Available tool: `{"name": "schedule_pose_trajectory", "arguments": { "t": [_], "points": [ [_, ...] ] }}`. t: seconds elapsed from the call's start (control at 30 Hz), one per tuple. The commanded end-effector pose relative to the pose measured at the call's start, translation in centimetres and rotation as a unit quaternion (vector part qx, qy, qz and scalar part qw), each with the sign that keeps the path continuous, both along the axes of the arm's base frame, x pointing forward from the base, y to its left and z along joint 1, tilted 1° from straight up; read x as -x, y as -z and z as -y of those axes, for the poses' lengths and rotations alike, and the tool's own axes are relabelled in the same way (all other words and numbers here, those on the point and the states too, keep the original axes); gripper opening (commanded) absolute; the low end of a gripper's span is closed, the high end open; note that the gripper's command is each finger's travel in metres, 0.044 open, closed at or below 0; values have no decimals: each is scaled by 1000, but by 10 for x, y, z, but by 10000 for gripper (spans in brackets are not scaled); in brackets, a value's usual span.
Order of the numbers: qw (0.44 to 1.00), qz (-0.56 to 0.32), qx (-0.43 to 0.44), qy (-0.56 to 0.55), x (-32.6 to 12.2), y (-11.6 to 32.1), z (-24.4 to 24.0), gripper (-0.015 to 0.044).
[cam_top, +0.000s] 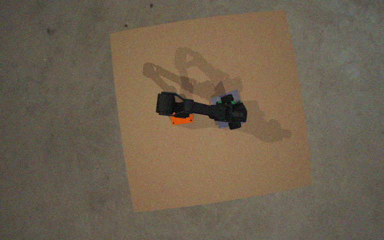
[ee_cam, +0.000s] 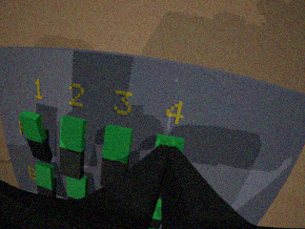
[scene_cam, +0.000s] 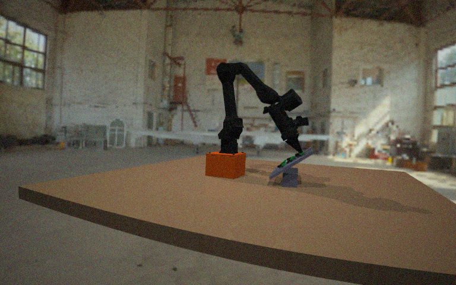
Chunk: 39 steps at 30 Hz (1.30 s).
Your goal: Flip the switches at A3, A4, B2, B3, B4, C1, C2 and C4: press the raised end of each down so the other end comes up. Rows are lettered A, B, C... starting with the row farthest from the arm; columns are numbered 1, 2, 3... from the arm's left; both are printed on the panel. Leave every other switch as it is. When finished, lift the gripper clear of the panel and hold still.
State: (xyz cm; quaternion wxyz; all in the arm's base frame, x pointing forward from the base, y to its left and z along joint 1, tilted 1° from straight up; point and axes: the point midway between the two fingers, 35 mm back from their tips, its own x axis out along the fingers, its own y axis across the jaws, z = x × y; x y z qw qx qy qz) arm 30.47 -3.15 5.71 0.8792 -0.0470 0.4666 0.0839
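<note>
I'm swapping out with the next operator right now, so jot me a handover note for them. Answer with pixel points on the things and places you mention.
End effector (scene_cam: 300,152) (ee_cam: 167,155): shut, nothing held, tip at switch A4 (ee_cam: 171,140).
Panel (cam_top: 237,93) (scene_cam: 275,173) (ee_cam: 214,81): tilted, in front of the arm's orange base (cam_top: 182,120) (scene_cam: 225,165).
Done: cannot confirm any flips from these views.
Left: check A4, A3 (ee_cam: 117,143) and the hidden B and C switches, then lift clear and hold still.
</note>
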Motion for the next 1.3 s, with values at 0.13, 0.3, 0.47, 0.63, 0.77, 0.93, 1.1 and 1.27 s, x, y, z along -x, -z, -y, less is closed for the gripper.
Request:
{"name": "schedule_pose_trajectory", "arguments": {
  "t": [0.13,0.3,0.47,0.63,0.77,0.93,1.1,1.27],
  "points": [
    [1000,5,-1,1,21,-31,6,0],
    [1000,9,-1,2,38,-51,8,0],
    [1000,8,-2,2,50,-46,-3,0],
    [1000,7,-3,2,90,-21,-32,0],
    [1000,7,-4,2,95,-17,-35,0],
    [1000,18,-6,2,78,7,-38,0],
    [1000,20,-6,2,76,12,-38,0],
    [1000,21,-6,2,72,18,-39,0]
  ]
}}
